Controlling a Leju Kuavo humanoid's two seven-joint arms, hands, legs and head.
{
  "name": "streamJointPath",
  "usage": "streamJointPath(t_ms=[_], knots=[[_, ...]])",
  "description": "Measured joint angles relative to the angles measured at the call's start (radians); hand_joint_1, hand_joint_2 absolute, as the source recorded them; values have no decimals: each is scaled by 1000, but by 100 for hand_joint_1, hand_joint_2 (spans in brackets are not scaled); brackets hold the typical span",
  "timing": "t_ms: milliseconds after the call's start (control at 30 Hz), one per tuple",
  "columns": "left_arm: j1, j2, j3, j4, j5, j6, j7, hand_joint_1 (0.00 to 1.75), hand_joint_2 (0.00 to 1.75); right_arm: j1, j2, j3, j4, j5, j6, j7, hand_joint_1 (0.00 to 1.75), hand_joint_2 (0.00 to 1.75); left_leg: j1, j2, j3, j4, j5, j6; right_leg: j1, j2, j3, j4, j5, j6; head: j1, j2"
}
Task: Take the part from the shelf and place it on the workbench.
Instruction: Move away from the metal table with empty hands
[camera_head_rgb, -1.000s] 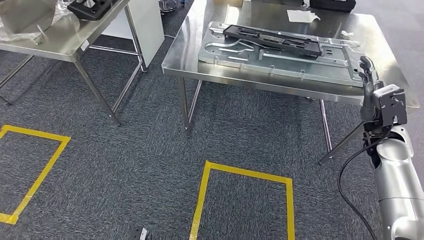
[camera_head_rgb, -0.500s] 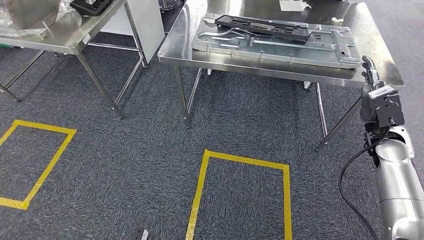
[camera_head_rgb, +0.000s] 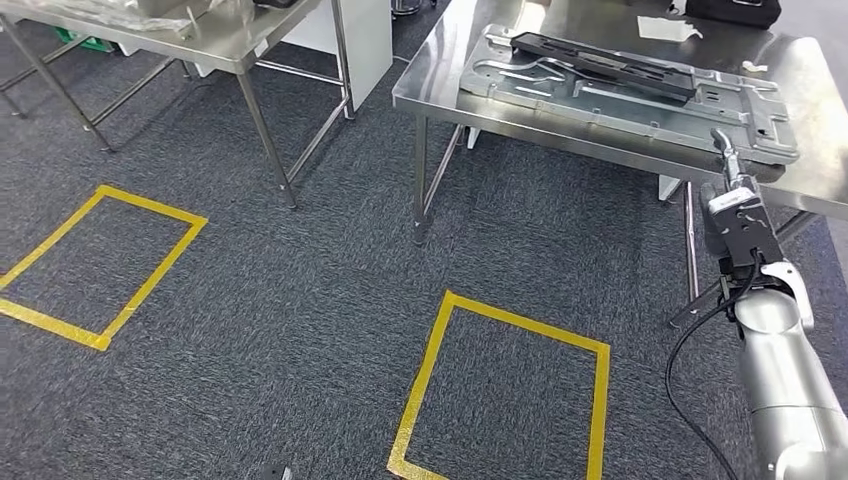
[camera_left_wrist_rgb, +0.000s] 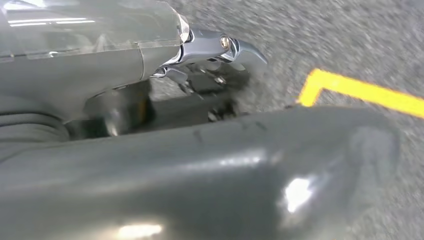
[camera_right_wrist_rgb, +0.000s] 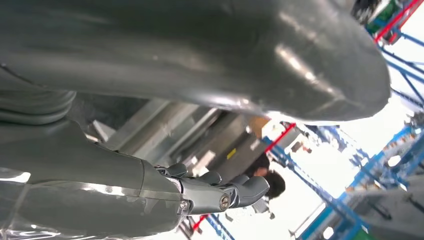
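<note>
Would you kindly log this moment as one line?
right hand: raised, empty | black part: on metal plate | workbench: ahead

grey speckled carpet (camera_head_rgb: 300, 300), yellow tape outlines (camera_head_rgb: 500, 390), black part (camera_head_rgb: 600, 62).

Two steel tables (camera_head_rgb: 440, 85), two yellow floor squares (camera_head_rgb: 440, 330)

High head view over workbench (camera_head_rgb: 440, 85)
</note>
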Motion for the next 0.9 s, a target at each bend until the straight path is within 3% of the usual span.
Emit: streamJointPath(t_ms=[67,133,167,267,333,400,433,467,500,533,567,633,700,767,833,900], knots=[[4,0,0,0,0,2,2,0,0,5,2,0,-5,3,-1,0,0,0,-1,-21,-5,9,1,-2,1,21,83,-136,52,-11,0,0],[4,0,0,0,-2,3,4,0,0,7,2,0,-12,6,-2,1,0,0,-1,-39,-14,16,2,-8,4,51,141,-242,75,-20,0,0],[5,0,0,0,-3,4,4,0,0,8,2,0,-15,7,-4,1,0,0,1,-47,-19,17,3,-14,7,58,147,-257,71,-24,0,0],[14,1,0,0,-7,11,4,0,0,18,2,0,-27,2,-1,0,0,0,2,-60,-28,18,5,-32,7,32,149,-269,79,-36,1,0],[18,4,0,0,-8,14,2,0,0,35,1,-2,-42,-10,10,0,0,0,0,-26,-50,67,-28,-44,0,9,156,-281,83,-47,0,0],[21,6,0,1,-8,18,-2,0,0,54,0,-5,-54,-22,23,1,0,0,7,17,-110,192,-93,-55,0,-14,158,-283,83,-53,-1,0],[23,8,0,1,-8,20,-4,0,0,60,0,-6,-57,-26,29,3,0,0,12,24,-142,257,-119,-61,1,-25,157,-282,83,-53,-1,0],[27,9,0,1,-8,22,-5,0,0,63,1,-7,-57,-29,36,5,0,0,15,28,-163,299,-129,-66,1,-37,156,-281,82,-53,-1,0],[30,11,0,1,-8,25,-6,0,0,62,1,-7,-57,-31,41,7,0,0,18,31,-165,301,-118,-69,0,-48,155,-279,81,-52,-1,0],[33,13,0,1,-7,27,-6,0,0,60,1,-6,-57,-33,45,10,0,0,19,36,-146,263,-91,-71,-1,-59,155,-277,80,-50,-1,0],[35,13,0,1,-7,28,-7,0,0,57,1,-6,-57,-35,47,11,0,0,20,50,-109,191,-53,-71,-1,-69,157,-275,78,-47,-1,0],[34,14,0,1,-7,30,-8,0,0,50,1,-6,-57,-37,48,13,0,0,16,85,-45,59,-5,-63,3,-87,159,-271,74,-38,-1,0],[34,14,0,1,-7,31,-8,0,0,41,0,-6,-56,-39,49,14,0,0,11,92,-31,18,3,-49,7,-104,160,-269,73,-26,-1,0],[37,14,0,1,-7,33,-8,0,0,34,-1,-6,-55,-44,54,14,0,0,11,69,-35,14,12,-34,4,-116,163,-271,73,-12,-1,0],[37,14,0,1,-9,34,-8,0,0,35,-6,-5,-54,-55,57,15,0,0,13,48,-34,6,22,-19,-2,-82,151,-237,42,-4,0,0],[35,14,0,1,-13,34,-7,0,0,48,-17,-5,-55,-68,56,17,0,0,14,26,-35,3,29,-11,-4,-25,102,-122,-26,-2,0,0]])
